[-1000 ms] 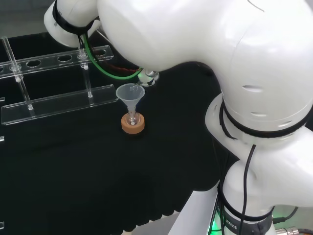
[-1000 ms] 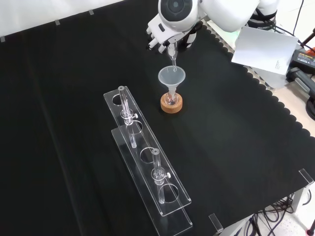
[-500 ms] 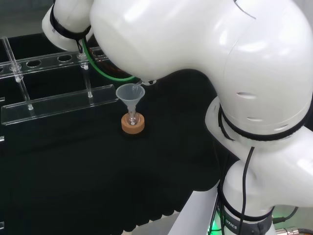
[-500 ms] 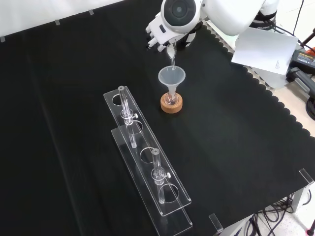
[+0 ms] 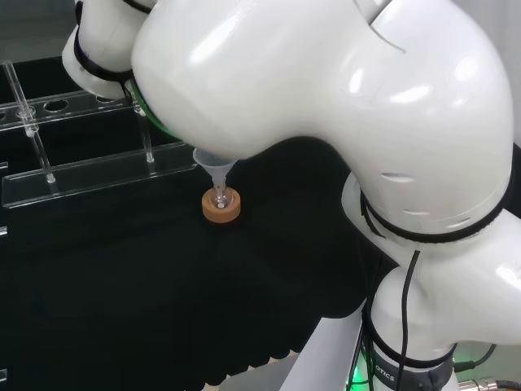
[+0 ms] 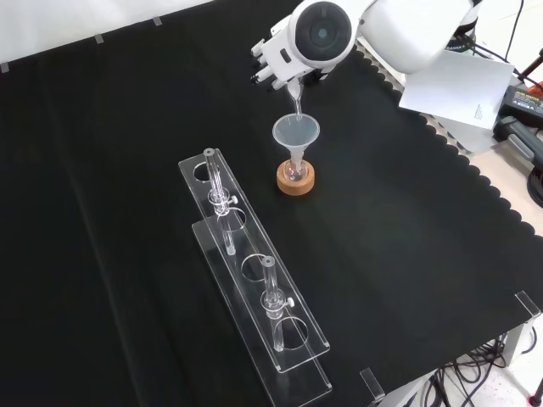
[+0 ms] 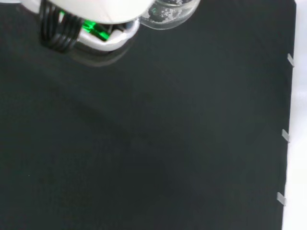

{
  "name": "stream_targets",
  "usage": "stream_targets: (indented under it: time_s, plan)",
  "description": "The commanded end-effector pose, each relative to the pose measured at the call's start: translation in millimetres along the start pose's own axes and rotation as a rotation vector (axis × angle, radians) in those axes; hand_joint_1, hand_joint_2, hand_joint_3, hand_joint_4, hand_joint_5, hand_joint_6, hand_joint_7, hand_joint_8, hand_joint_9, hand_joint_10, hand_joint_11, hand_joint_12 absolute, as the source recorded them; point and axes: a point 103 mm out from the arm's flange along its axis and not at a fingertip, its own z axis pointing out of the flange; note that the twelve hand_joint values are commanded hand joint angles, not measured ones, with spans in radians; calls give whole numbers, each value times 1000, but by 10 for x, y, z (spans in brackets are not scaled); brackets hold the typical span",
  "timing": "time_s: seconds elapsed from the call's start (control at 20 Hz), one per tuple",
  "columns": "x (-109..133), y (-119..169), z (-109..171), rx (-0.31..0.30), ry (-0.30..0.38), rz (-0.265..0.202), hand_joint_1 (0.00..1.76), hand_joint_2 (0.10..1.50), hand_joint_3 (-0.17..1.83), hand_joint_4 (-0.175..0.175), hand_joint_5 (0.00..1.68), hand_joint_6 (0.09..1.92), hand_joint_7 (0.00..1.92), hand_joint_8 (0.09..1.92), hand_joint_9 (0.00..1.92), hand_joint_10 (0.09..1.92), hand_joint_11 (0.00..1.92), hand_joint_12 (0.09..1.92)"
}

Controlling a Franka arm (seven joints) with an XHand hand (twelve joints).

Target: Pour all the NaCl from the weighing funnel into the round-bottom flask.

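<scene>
A bench covered with black cloth [image 6: 102,170] fills most of the front view. Near its centre stands a cork ring [image 6: 295,180], carrying a small flask. Just lower left of it lies a long clear rack [image 6: 254,280], running towards the bottom edge.

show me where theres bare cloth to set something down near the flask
In the front view, bare cloth lies right of the cork stand out to the scalloped cloth edge, and left of the clear rack. It is crowded between rack and stand, and under the hand.
</scene>
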Motion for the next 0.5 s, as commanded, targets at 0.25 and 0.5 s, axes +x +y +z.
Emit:
stream_targets:
  time_s: [0.25, 0.5]
  plan:
    - [-6, -18, -22, -18, -73, 11, 1136, 631, 689, 175, 1298, 641, 575, 662, 994, 255, 858, 999]
    - [3, -31, -65, -27, -102, 19, 1136, 630, 690, 175, 1298, 641, 573, 662, 993, 255, 859, 998]
